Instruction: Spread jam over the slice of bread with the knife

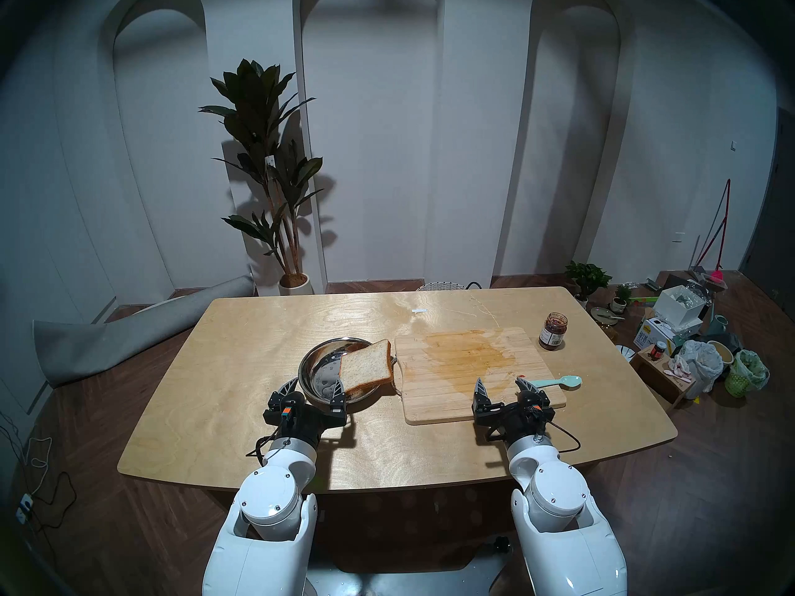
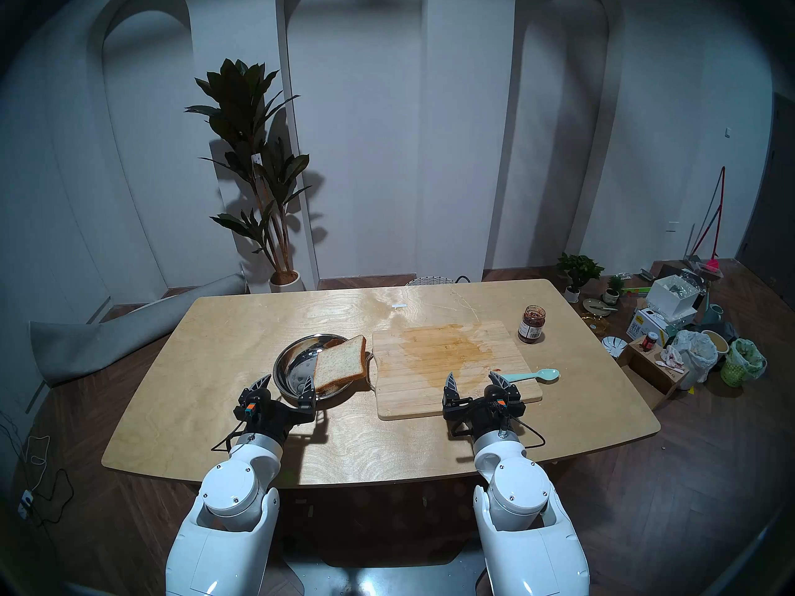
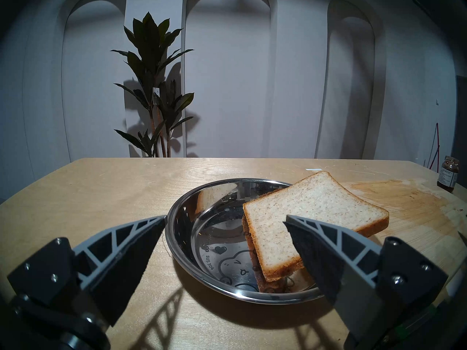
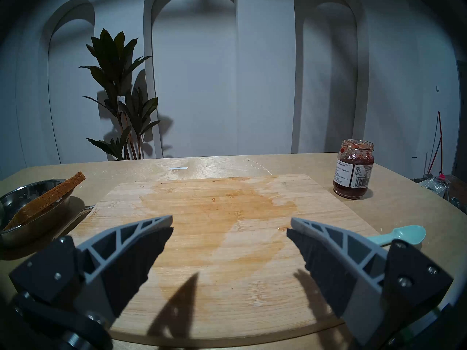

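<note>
Both grippers — left gripper, right gripper — hover spread and empty; the knife lies at the cutting board's three o'clock, the jam at one — reachable rightward.

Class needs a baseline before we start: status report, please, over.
Left hand, right hand open, empty. Bread slice propped on steel dish; knife by board; jam jar unlidded. Nothing blocking.

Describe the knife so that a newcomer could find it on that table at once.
Start at the wooden cutting board on the table's right half. At its near right corner lies the knife, partly on the board, its rounded end resting on the table beyond the edge. It is the only mint-green thing there: slim plastic, unlike the glass jam jar farther back.
</note>
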You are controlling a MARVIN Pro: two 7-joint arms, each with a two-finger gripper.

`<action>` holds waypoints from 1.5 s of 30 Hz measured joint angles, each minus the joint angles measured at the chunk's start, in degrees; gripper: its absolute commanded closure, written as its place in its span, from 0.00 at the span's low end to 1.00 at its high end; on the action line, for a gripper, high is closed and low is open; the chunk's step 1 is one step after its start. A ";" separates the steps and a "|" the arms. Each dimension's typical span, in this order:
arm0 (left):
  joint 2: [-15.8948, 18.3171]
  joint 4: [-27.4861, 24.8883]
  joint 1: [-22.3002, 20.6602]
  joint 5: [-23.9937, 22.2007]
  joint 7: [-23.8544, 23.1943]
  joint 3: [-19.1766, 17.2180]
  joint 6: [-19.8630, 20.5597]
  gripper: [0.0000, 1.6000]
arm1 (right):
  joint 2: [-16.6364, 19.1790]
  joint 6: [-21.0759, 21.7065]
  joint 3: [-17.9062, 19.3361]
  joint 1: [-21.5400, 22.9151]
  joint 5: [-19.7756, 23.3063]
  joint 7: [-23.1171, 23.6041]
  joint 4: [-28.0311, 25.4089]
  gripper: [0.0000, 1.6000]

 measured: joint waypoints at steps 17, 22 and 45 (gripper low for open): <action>1.66 -4.47 3.39 -1.88 -2.89 0.62 0.16 0.00 | 0.33 15.30 12.23 -3.35 20.50 6.92 -10.71 0.00; 1.95 -4.59 3.44 -1.43 -3.32 1.64 0.31 0.00 | -0.37 20.83 16.89 -3.33 28.27 7.73 -11.32 0.00; 1.68 -4.29 1.57 1.40 -2.89 6.18 3.45 0.00 | 0.55 46.95 33.43 2.34 64.18 6.34 -7.40 0.00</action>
